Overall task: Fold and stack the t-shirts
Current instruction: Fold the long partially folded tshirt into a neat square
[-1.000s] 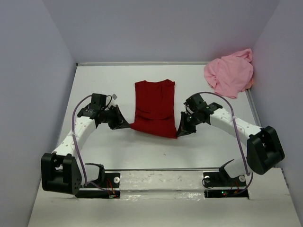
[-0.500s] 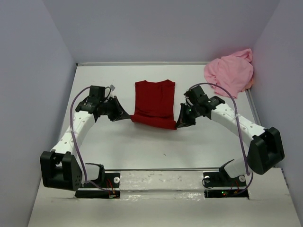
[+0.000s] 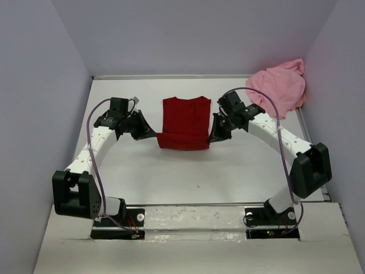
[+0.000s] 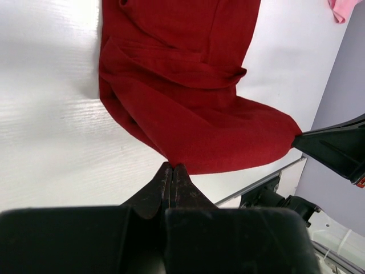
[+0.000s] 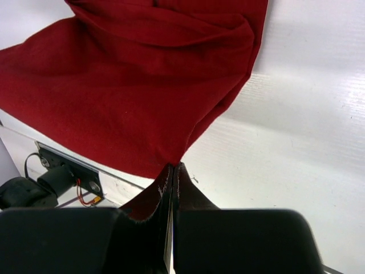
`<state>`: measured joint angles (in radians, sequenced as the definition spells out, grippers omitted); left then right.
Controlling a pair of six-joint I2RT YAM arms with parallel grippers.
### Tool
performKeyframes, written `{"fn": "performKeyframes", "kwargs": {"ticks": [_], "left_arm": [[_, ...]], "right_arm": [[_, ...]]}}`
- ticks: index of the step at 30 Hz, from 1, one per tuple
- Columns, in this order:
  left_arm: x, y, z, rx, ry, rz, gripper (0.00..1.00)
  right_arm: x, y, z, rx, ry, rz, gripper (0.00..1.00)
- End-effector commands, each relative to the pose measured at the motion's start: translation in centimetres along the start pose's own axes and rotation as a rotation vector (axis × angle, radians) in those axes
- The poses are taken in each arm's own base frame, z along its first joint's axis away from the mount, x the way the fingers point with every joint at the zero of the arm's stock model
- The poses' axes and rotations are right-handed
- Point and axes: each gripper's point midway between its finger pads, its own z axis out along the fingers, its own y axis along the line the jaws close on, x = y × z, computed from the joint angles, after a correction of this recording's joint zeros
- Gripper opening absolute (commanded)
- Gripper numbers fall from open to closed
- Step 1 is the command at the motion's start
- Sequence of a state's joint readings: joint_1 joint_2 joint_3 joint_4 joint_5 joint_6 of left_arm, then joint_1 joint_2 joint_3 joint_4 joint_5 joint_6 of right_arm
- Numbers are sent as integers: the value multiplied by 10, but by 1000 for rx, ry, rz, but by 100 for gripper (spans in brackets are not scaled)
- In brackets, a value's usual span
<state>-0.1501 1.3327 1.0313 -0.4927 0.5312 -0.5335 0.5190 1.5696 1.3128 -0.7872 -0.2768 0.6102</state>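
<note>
I've got the left gripper [image 4: 172,169] pinched tight on the near-left corner of the dark red t-shirt [image 3: 183,117], jaws closed w/ only cloth btwn them. Right gripper [image 5: 173,166] same deal, clamped on the near-right corner. Near hem is raised off the worktop [image 3: 171,171] and hangs stretched btwn the two grippers. The far part of the shirt, collar end, lies flat at mid-worktop. On both wrist cams the fabric drapes in soft folds away from each pinch. Light pink t-shirt [image 3: 278,89] sits crumpled in the far-right corner, up against the wall [image 3: 336,68], well apart from the red one.
</note>
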Motion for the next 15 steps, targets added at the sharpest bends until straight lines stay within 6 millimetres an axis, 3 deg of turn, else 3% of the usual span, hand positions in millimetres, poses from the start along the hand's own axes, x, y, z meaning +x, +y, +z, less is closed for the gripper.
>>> {"fn": "performKeyframes", "kwargs": {"ticks": [1, 15], "left_arm": [[-26, -19, -4, 45, -70, 32, 2], [-69, -43, 1, 70, -131, 45, 2]], "right_arm": [[-19, 10, -8, 3, -53, -43, 0], [-49, 25, -11, 7, -103, -91, 0]]}}
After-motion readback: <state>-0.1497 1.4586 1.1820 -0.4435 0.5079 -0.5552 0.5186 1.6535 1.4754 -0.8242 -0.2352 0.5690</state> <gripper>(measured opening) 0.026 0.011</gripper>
